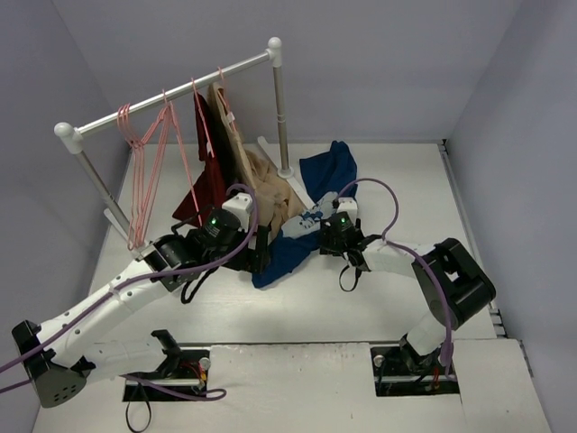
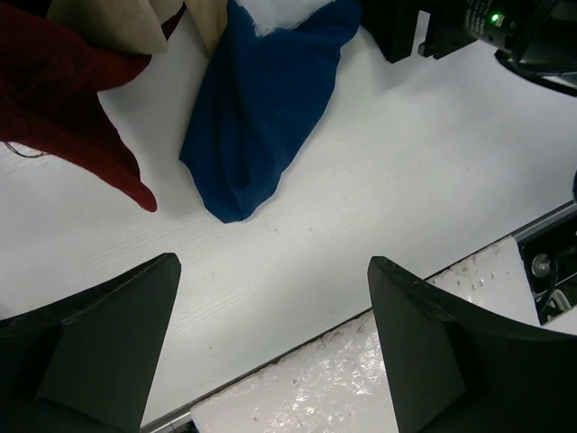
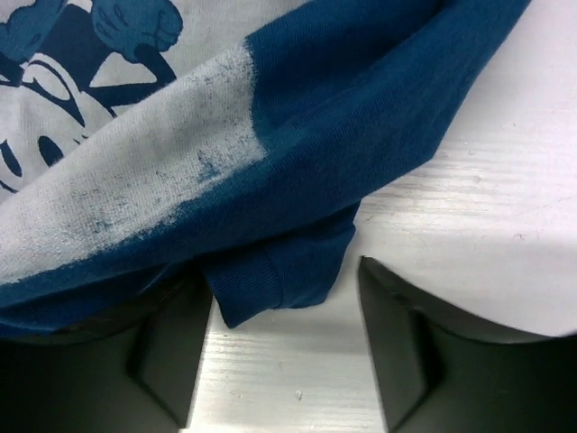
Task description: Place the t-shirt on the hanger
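The blue t-shirt [image 1: 329, 171] with a white printed front lies crumpled on the white table, one pointed end [image 2: 261, 99] reaching toward the arms. My right gripper [image 3: 279, 275] is open and low over the table. A ribbed folded edge of the t-shirt [image 3: 361, 117] lies between its jaws, and cloth drapes over the left finger. My left gripper [image 2: 272, 263] stands wide open above bare table, just short of the shirt's tip, holding nothing. Pink wire hangers, among them the hanger [image 1: 144, 180], hang from the rail at the back left, apart from both grippers [image 1: 261, 244] [image 1: 315, 238].
A dark red garment [image 1: 209, 180] and a tan garment [image 1: 261, 180] hang from the white rail [image 1: 171, 99], their lower parts reaching the table beside the shirt. The rack's right post [image 1: 281, 108] stands behind. A foam pad [image 2: 361, 379] borders the table's near edge.
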You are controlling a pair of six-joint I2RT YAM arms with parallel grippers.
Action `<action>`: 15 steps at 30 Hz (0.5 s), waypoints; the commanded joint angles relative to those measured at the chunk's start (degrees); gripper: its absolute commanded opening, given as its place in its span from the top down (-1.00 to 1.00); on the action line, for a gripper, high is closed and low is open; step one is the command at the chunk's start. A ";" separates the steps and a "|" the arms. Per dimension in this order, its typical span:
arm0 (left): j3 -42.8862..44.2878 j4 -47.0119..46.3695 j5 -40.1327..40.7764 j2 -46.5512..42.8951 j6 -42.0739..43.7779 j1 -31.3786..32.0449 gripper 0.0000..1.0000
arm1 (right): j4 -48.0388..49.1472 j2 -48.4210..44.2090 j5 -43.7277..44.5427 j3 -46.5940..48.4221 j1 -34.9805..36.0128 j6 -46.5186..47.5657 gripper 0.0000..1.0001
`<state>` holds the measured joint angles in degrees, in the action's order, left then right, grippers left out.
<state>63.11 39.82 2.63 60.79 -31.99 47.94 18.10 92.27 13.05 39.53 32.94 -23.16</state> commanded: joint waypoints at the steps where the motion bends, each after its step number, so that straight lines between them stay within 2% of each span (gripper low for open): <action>1: -0.59 -2.38 0.35 -0.66 -0.21 0.13 -0.61 | 3.12 -0.21 -1.72 -0.24 -1.35 3.22 0.13; 3: -0.71 -2.31 0.27 -0.39 -0.18 0.15 -0.61 | 3.44 -0.18 -2.29 -0.31 -1.64 4.80 0.66; 5: -0.65 -2.29 0.27 -0.20 -0.25 0.13 -0.61 | 3.31 -0.62 -2.79 -0.06 -1.92 5.76 1.00; 7: 0.13 -2.29 0.35 0.03 -0.10 0.13 -0.61 | -1.09 -4.01 -2.94 1.35 -1.83 6.44 1.00; 9: 0.84 -2.11 0.51 0.19 0.24 0.15 -0.61 | -6.71 -7.28 -1.00 6.58 -1.52 6.17 1.00; 11: 1.71 -1.94 0.88 0.12 0.43 0.22 -0.61 | -17.63 -11.23 0.71 12.64 -0.97 6.72 1.00; 15: 6.23 -0.54 2.15 1.03 2.09 0.17 -0.61 | -37.21 -15.36 2.62 34.58 -0.66 9.10 1.00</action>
<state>62.73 40.65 3.00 61.47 -31.66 47.94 -4.84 84.53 11.71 56.55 31.65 -16.63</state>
